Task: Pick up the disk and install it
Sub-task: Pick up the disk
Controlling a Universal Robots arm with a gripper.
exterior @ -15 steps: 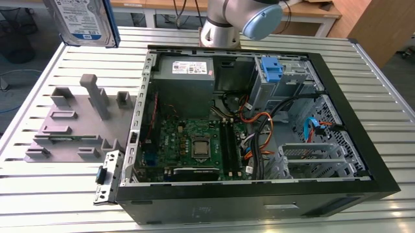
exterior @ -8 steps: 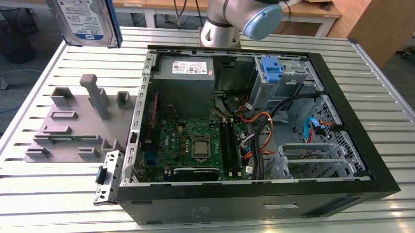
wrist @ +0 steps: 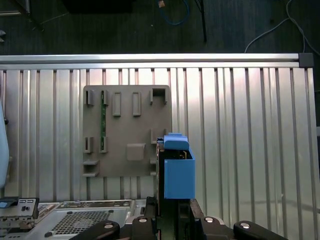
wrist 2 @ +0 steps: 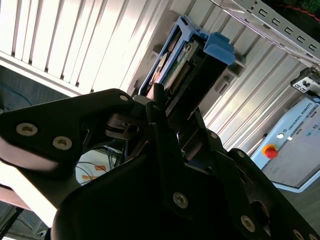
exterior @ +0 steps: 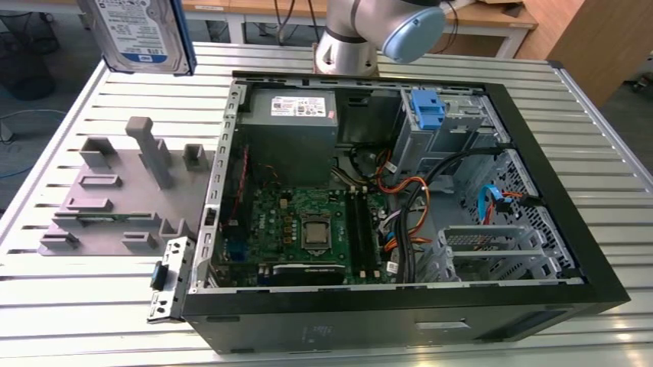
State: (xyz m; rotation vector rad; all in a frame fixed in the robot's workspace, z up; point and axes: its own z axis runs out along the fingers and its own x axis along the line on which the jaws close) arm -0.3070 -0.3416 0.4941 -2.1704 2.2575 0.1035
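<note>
The disk [exterior: 138, 34] is held off the table [exterior: 82, 321], high over the corner at the exterior view's far left, with its labelled face turned toward that camera and its blue frame showing along one edge. In the second wrist view the gripper [wrist 2: 175, 112] is seen clamped on one short end of the disk [wrist 2: 187, 70], so that the long axis of the disk runs straight out from the jaws and away from the wrist. In the first wrist view the disk [wrist: 177, 170] is seen edge-on, pointing down at the table [wrist: 250, 125] just beside the grey holder plate [wrist: 127, 130], and no part of it is seen to touch either. The open computer case [exterior: 602, 283] lies flat, well apart from the disk, toward the exterior view's right and lower down. The drive bay with a blue bracket [exterior: 429, 107] is found in the case's far corner, beside the power supply [exterior: 290, 107]. The disk is judged to be picked up but not yet installed, since it hangs outside the walls of the case.
</note>
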